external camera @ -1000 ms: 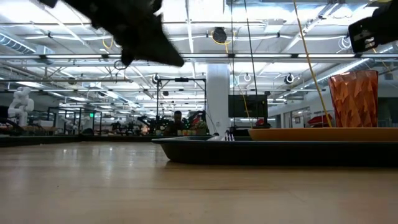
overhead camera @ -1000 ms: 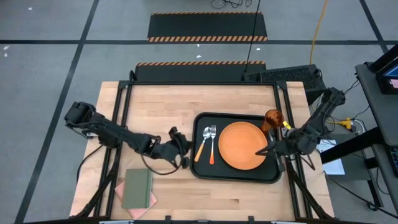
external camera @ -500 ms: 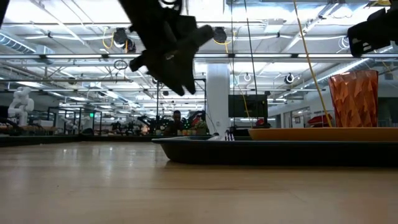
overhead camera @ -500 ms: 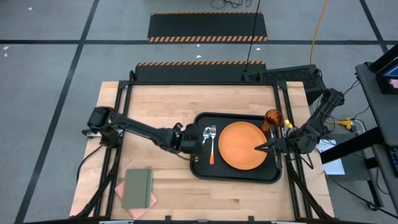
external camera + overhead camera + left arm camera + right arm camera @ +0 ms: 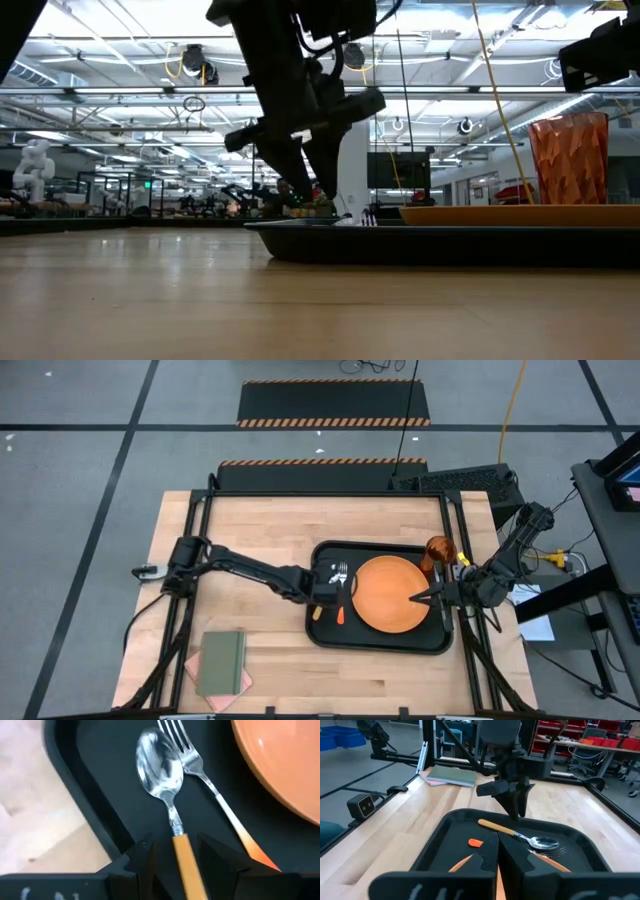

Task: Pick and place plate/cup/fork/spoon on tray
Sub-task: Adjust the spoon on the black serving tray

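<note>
The black tray (image 5: 380, 643) holds the orange plate (image 5: 385, 595), the amber cup (image 5: 438, 550) upright at its far right corner, and the fork (image 5: 200, 767) and spoon (image 5: 160, 765) lying side by side on its left part. My left gripper (image 5: 180, 857) is open and low over the tray. Its fingers stand on either side of the spoon's orange handle (image 5: 187, 870); I cannot tell whether they touch it. It also shows in the high view (image 5: 333, 592). My right gripper (image 5: 420, 601) is shut and empty above the plate's right edge.
A green notebook (image 5: 220, 663) lies on pink cloth at the table's near left corner. Bare wood lies left of the tray and along the far side. The left arm (image 5: 240, 568) reaches across the table's left half.
My left gripper has gone toward the table's right edge, from the bare wood left of the tray to over the tray's left part. It has come down over the spoon's handle. The spoon, fork, plate and cup have stayed in place.
</note>
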You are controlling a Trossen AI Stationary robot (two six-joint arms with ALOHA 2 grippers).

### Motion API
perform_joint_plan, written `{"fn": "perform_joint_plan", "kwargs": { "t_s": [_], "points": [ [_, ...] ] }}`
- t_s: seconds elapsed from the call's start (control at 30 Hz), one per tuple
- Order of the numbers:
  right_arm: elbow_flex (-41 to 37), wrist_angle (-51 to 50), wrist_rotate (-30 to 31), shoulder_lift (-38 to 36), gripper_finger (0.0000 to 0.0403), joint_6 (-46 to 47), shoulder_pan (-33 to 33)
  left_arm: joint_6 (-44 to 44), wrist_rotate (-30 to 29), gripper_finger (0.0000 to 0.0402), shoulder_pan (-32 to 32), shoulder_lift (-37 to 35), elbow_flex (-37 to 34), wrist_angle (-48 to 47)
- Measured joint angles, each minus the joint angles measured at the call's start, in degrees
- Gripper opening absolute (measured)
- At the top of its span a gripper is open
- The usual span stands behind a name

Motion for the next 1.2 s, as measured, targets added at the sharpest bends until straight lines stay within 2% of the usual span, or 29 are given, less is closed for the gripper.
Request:
{"fn": "perform_joint_plan", "kwargs": {
  "t_s": [0.17,0.5,0.7,0.83,1.0,1.2],
  "points": [
    [0.00,0.32,0.11,-0.04,0.0000,-2.43,0.00,-2.65,1.40,0.0155,0.02,1.49,0.00,0.83],
    [0.00,4.29,0.24,-0.04,0.0000,-13.87,0.00,-4.51,0.14,0.0228,0.02,1.52,-0.02,1.86],
    [0.02,5.08,3.68,-0.22,0.0000,-18.45,0.00,-2.13,0.07,0.0234,0.06,4.75,-0.09,4.83],
    [0.02,4.71,4.85,-0.28,0.0000,-19.61,0.00,-4.06,0.14,0.0234,0.07,6.31,-0.07,5.14],
    [0.02,4.68,4.85,-0.26,0.0000,-22.35,-0.02,-6.89,-0.59,0.0213,0.05,6.52,-0.07,5.54],
    [0.02,7.38,4.95,-0.26,0.0000,-26.07,-0.02,-8.56,-0.63,0.0139,0.07,6.55,-0.07,5.70]
  ]
}}
